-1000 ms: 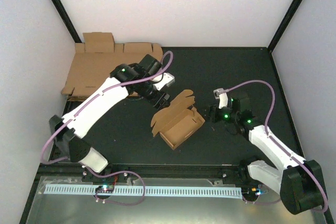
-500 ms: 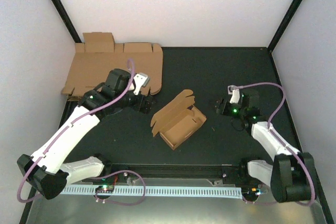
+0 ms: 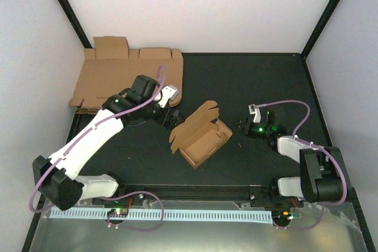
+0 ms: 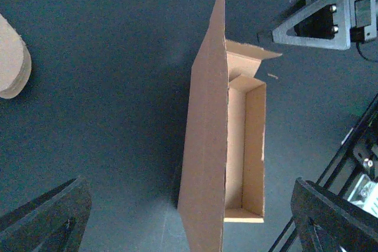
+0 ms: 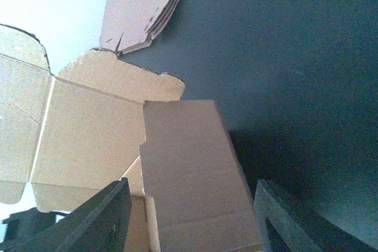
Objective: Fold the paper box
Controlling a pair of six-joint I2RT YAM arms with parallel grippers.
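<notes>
The paper box [image 3: 201,136] is sitting half-formed in the middle of the bench [image 3: 254,81]. Its tray is already standing with its walls up, while the lid panel is rising along the tray's left side, open. The step in hand is looking like closing that lid over the tray. Doing it well is probably going to mean bracing the tray from the right so it is not sliding. It also means pushing high on the lid panel rather than at the hinge, and guiding the tuck flaps inside the walls instead of crushing them. The left hand [image 3: 172,118] is hovering spread wide just left of the lid, not touching it. The right hand [image 3: 244,126] is waiting near the box's right end, fingers apart and pinching nothing, with the tray's end lining up between them. Flat cardboard sheets [image 3: 118,78] are lying at the far left.
</notes>
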